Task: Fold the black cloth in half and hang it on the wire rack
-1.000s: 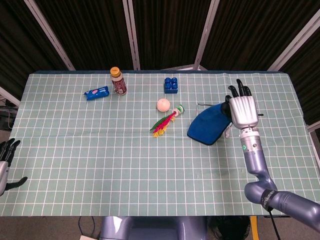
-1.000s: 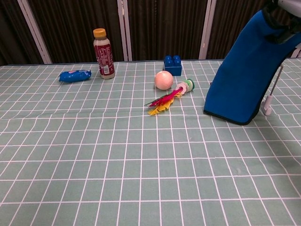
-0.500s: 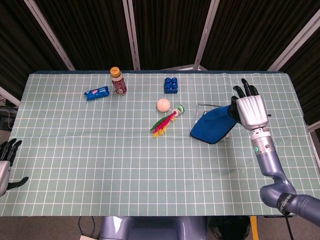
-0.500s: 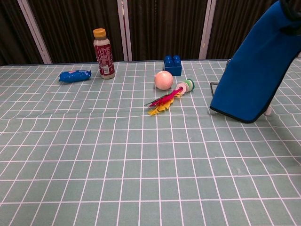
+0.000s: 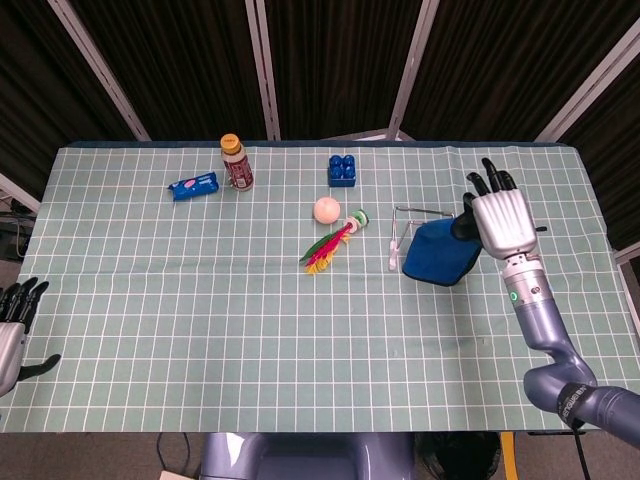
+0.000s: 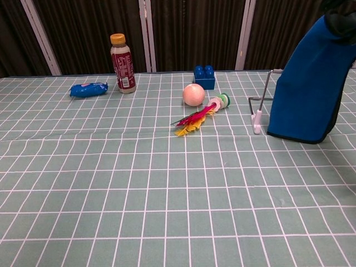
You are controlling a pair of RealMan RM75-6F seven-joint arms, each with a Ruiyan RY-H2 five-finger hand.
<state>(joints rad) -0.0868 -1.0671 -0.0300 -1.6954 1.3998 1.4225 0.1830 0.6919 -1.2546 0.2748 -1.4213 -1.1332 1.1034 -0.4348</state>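
The right hand (image 5: 497, 222) is raised over the right part of the table (image 5: 200, 300), back plate facing up, dark fingers pointing toward the far edge, and it grips the top of the cloth (image 5: 437, 255). The cloth, plainly blue in both views, hangs down from that grasp as a folded panel; in the chest view (image 6: 306, 83) its rounded, dark-edged lower hem sits close above the checked tablecloth, though whether it touches the surface cannot be told. Just to the left of the hanging cloth stands the wire rack (image 6: 261, 108), a thin metal frame with a white foot near the table; its top bar runs toward the cloth, and in the head view (image 5: 405, 225) the frame lies beside the cloth's left edge.

Further left sit a feathered shuttlecock (image 5: 330, 243) and a pink ball (image 5: 326, 209), with a blue toy brick (image 5: 342, 169) beyond them. A brown bottle with an orange cap (image 5: 236, 162) and a blue packet (image 5: 193, 186) stand near the far left.

The left hand (image 5: 12, 325) hangs off the table's left edge, fingers spread, holding nothing
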